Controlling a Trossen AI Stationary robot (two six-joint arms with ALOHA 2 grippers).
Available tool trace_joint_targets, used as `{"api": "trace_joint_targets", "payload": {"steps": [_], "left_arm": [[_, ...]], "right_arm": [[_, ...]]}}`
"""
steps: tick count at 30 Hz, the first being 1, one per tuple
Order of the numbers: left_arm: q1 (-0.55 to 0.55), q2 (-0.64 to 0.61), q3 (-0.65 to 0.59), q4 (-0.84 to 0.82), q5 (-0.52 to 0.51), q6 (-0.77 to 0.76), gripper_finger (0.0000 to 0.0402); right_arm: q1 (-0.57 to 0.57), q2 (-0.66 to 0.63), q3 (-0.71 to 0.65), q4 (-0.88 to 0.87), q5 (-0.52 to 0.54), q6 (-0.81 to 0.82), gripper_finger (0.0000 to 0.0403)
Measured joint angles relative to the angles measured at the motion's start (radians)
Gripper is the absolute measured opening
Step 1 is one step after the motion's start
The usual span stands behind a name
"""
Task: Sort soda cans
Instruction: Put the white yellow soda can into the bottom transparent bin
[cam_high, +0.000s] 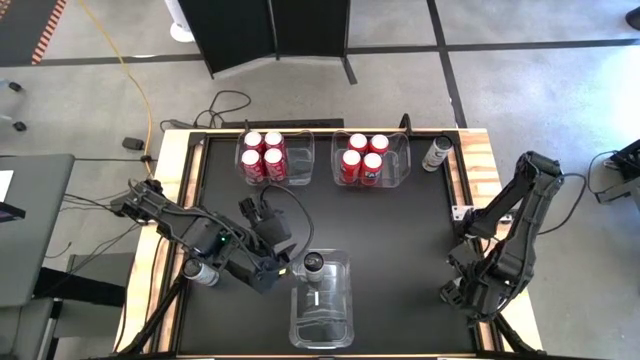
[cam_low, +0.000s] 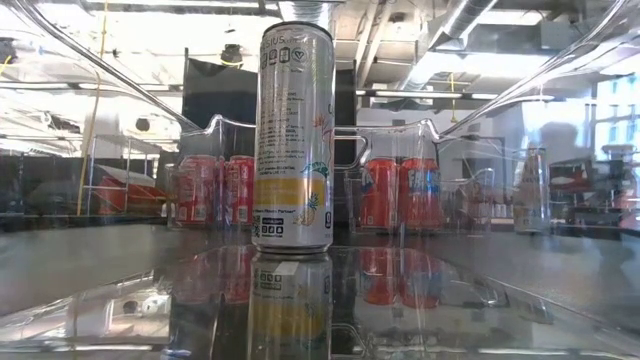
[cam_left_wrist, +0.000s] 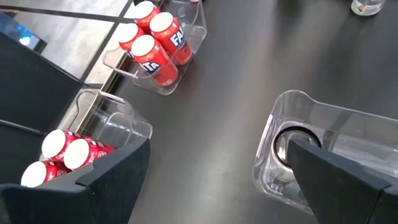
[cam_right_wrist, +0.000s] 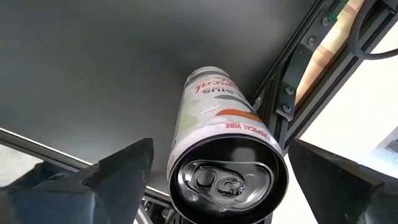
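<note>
Between the right gripper's (cam_right_wrist: 211, 186) spread fingers, at the near right corner of the desk (cam_high: 400, 230), stands an upright slim grey can (cam_right_wrist: 224, 143) with a pull-tab top; the right wrist view shows gaps on both sides, so the gripper looks open and has hold of nothing. Such a can is a thin-walled metal cylinder: smooth, likely slippery, stiff only while full, easily dented if empty. Its tall narrow shape would probably tip under a sideways push. The safest hold, by judgement, is across the middle of the body with moderate squeeze, fingers level, lift straight up.

A second grey can (cam_high: 313, 263) stands upright in the far end of the near clear bin (cam_high: 322, 325), alone there. The left gripper (cam_high: 268, 275) hovers high off that bin's far left corner, fingers wide apart and empty in its wrist view. A third grey can (cam_high: 200, 272) stands at the desk's left edge, near the left arm, and a fourth (cam_high: 434, 153) at the far right corner, outside the bins.

Four red cans (cam_high: 262, 155) stand in the far left bin (cam_high: 300, 160), and four more red cans (cam_high: 362, 158) in the far right bin (cam_high: 397, 165), all upright and packed close. Three grey cans seem left to collect.
</note>
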Motion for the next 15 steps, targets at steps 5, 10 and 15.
{"api": "trace_joint_targets", "payload": {"steps": [5, 10, 15], "left_arm": [[0.0, 0.0, 0.0, 0.0, 0.0, -0.005, 0.0375], [0.0, 0.0, 0.0, 0.001, 0.0, -0.021, 0.0375], [0.0, 0.0, 0.0, 0.001, 0.0, -0.04, 0.0375]], "right_arm": [[0.013, -0.001, 0.0, -0.017, 0.011, 0.037, 0.0351], [0.027, -0.002, 0.001, -0.018, 0.011, 0.059, 0.0285], [0.032, -0.003, 0.002, -0.016, 0.01, 0.059, 0.0266]]}}
